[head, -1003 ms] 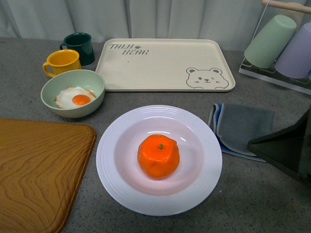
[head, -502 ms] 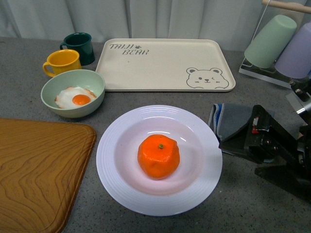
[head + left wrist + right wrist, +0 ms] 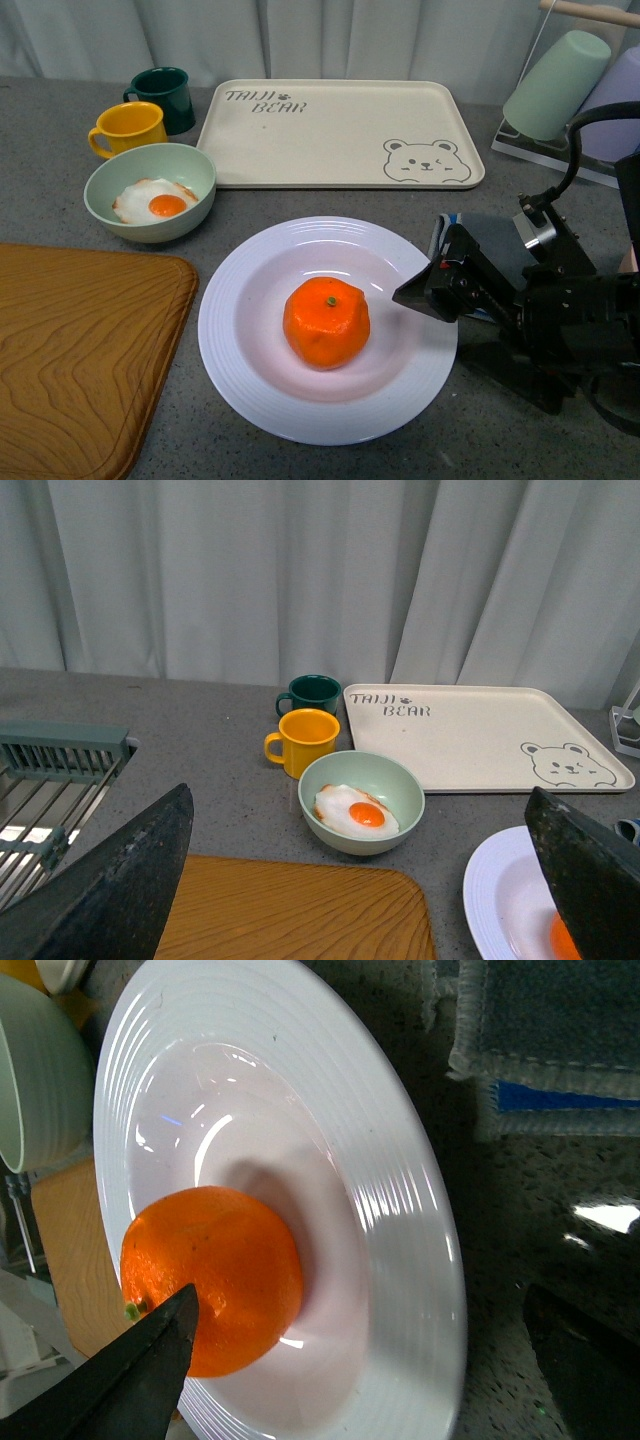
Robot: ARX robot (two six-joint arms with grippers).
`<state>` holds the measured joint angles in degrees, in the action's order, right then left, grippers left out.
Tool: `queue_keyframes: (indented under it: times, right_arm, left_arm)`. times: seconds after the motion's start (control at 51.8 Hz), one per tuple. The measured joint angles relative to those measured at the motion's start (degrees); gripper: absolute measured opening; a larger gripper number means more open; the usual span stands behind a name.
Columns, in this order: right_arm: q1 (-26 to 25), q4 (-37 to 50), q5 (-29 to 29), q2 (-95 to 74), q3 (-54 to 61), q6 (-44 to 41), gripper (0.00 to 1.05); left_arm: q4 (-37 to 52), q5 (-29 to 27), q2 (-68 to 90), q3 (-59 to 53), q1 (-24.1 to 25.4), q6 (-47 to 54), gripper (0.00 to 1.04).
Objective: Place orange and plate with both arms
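The right fingers [image 3: 150, 1365], black and spread wide with nothing between them, hover at the right rim of the large round white ridged plate [image 3: 232, 352]. The left fingers [image 3: 120, 880] gape equally empty, facing out over the brown wooden cutting board [image 3: 300, 910]. The lumpy bright orange fruit [image 3: 326, 322], green stem dot up, sits in the plate's well on the grey speckled surface [image 3: 40, 180]. Orange-on-plate looks done; carrying the plate, if intended, seems not yet begun.

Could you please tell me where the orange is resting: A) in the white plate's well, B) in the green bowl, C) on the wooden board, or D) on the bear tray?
A: the orange sits in the well of the plate.
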<state>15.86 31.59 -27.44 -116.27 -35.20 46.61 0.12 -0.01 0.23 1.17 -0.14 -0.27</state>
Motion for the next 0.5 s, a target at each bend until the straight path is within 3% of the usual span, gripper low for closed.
queue_keyframes:
  times: [0.425, 0.502]
  right_arm:
    - [2.2, 5.7, -0.9, -5.7, -4.2, 9.5, 0.95]
    - [2.8, 3.0, 0.0, -6.1, -5.2, 9.3, 0.80]
  left_arm:
    - [0.0, 0.0, 0.0, 0.0, 0.0, 0.0, 0.98]
    - [0.0, 0.0, 0.0, 0.0, 0.0, 0.0, 0.98]
